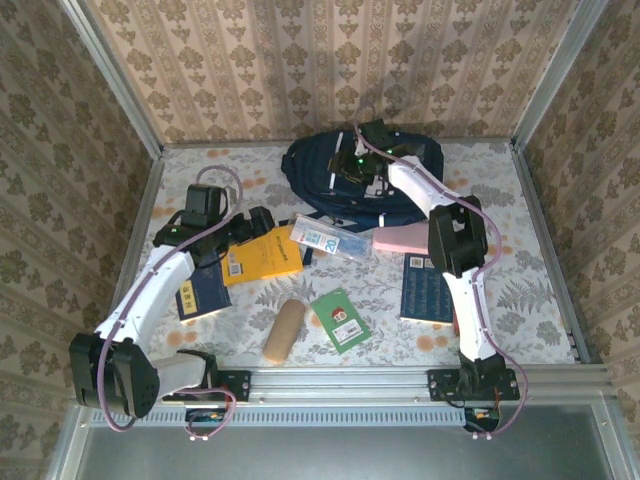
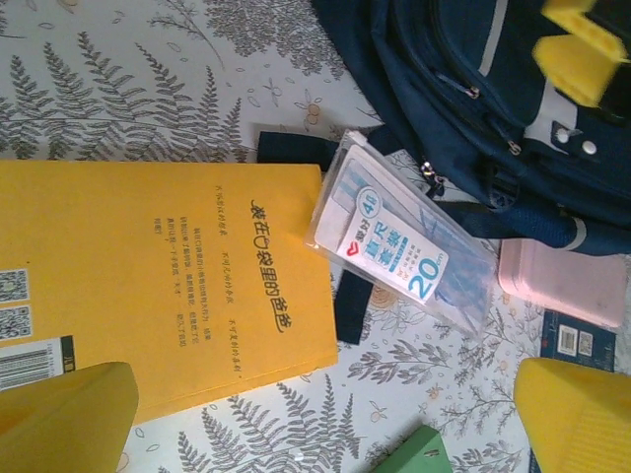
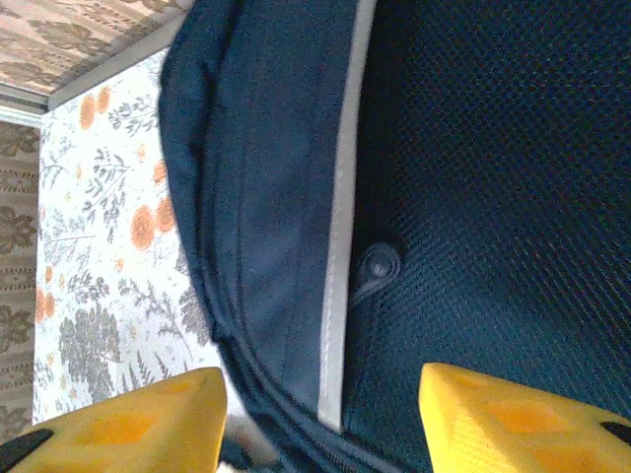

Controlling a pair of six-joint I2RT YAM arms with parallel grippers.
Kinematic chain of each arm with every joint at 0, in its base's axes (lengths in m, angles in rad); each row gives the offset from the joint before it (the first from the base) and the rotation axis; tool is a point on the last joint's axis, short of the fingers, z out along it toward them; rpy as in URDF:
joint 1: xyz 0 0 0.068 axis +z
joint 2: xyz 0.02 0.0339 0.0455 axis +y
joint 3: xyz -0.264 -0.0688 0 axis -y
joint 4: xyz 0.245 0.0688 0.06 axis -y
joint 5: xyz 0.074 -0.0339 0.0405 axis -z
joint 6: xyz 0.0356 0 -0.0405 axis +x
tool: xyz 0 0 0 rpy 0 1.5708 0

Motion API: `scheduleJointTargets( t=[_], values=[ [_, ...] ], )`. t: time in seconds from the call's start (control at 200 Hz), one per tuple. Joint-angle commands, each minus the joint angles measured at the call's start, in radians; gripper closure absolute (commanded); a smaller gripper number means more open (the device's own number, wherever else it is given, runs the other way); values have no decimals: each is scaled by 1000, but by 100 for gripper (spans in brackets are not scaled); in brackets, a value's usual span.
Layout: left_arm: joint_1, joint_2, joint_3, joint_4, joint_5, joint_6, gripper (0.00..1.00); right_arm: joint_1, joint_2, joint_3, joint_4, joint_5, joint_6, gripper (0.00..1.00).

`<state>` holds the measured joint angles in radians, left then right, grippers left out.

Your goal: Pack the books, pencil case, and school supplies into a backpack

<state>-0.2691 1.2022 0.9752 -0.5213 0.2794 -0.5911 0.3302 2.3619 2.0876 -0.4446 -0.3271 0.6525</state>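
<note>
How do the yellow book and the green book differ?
The yellow book is larger with dark print; the green book is smaller with a red-and-white mark. The yellow book lies farther back on the table than the green book. Both lie flat, outside the backpack.

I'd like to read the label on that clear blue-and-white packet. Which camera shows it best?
The left wrist view: the packet sits close and sharp, its label readable, at the yellow book's corner. The top external view gives it small, between that book and the pink box. The right wrist camera faces the backpack's fabric.
</note>
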Motion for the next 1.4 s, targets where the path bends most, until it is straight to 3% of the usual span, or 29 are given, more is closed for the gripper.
scheduleJointTargets(
  t=[0.0,0.215,0.52,0.665,0.825,1.03,1.17,1.24,1.395],
  values=[
    [-7,-13,-15,28,29,22,0,8,70,105,-6,-58,47,49],
    [-6,-7,-23,37,31,16,0,37,190,276,-87,-80,29,52],
    [-10,-19,-27,76,56,11,0,36,302,362,-88,-198,80,65],
    [-15,-47,-39,86,30,12,0,35,313,371,-151,-172,64,75],
    [-69,-64,-26,63,-73,33,0,30,292,365,-181,-177,40,100],
    [-146,-32,68,1,-164,139,1,8,146,356,-157,-161,67,100],
    [-181,23,132,-19,-201,178,8,-24,94,369,-142,-201,166,100],
    [-246,54,161,-19,-220,210,13,-33,81,390,-155,-218,191,100],
    [-327,106,187,34,-344,259,18,-37,27,393,-177,-247,225,100]
  ],
)
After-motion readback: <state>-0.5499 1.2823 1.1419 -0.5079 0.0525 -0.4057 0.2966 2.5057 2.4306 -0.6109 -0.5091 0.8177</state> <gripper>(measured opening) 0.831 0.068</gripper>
